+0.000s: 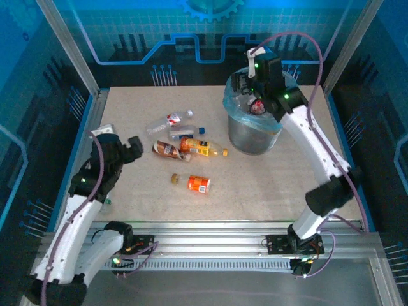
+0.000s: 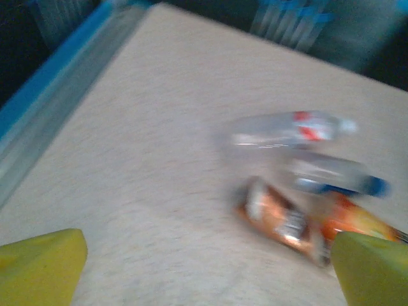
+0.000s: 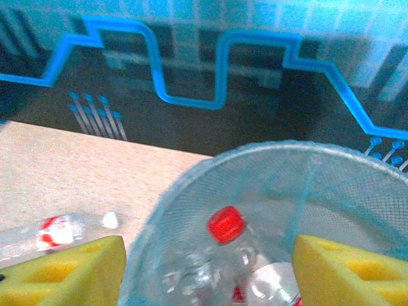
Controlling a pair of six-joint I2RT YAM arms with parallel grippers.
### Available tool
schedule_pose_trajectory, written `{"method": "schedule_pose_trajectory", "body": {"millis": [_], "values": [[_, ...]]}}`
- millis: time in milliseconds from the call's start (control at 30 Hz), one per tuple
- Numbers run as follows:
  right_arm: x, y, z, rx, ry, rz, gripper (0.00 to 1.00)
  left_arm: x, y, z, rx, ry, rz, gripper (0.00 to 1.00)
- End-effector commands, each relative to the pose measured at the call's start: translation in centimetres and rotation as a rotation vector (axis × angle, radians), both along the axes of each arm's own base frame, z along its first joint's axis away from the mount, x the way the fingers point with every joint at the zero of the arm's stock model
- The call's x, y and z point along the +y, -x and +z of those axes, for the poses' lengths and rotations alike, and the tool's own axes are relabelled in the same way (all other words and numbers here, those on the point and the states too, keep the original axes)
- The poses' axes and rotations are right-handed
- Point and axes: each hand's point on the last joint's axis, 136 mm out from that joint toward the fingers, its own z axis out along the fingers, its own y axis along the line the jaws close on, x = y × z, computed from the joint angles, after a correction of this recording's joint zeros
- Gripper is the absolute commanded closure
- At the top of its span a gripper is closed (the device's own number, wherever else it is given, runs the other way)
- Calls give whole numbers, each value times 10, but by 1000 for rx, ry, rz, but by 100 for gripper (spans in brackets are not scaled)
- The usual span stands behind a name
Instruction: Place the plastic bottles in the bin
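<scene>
This was a robotics lab cell. A speckled beige bench [image 1: 274, 185] sat boxed in by bare aluminium posts [image 1: 67, 44] and a blue edge strip [image 2: 57, 70]. Behind it stood a wall panel [image 3: 191, 64] printed with bright blue circuit traces and a gear emblem [image 1: 210, 7]. Two white-and-black robot arms, the left arm [image 1: 70, 223] and the right arm [image 1: 319, 150], were bolted to a slotted metal rail [image 1: 217, 233] at the bench's near edge. A loose purple cable [image 1: 293, 34] looped above the right one.

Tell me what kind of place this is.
Probably a robot test cell: an aluminium-framed table, blue circuit-print wall panels, and plastic bottles staged beside a bin.
</scene>
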Motion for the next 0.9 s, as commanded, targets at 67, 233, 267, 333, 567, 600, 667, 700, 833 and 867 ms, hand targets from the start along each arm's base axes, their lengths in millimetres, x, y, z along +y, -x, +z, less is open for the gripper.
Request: {"method": "schedule_pose_trajectory", "body": {"millis": [67,233,267,333,567,600,667,700,833,867], "values": [[23,35,24,-123,-87,86,28,53,37,-59,210,202,327,1],[26,43,9,-112,-113,96,26,73,44,-97,256,372,437,1],[25,43,6,-106,-110,95,26,75,45,-105,262,401,450,1],[24,43,1,-94,-104,96,26,77,49,-124,297,446,473,1],[16,43,-11,-78,-124,95,25,73,51,-155,388,512,493,1],[14,43,-13,-75,-129,93,25,74,51,-159,388,510,498,1],[11,44,-15,-70,-136,89,25,72,55,-170,413,525,519,1],[9,44,-16,-70,-139,86,25,69,55,-174,423,542,518,1],[1,46,-18,-73,-155,74,24,55,54,-190,468,538,481,1],[-2,47,-19,-73,-157,71,24,51,53,-192,480,520,467,1]]}}
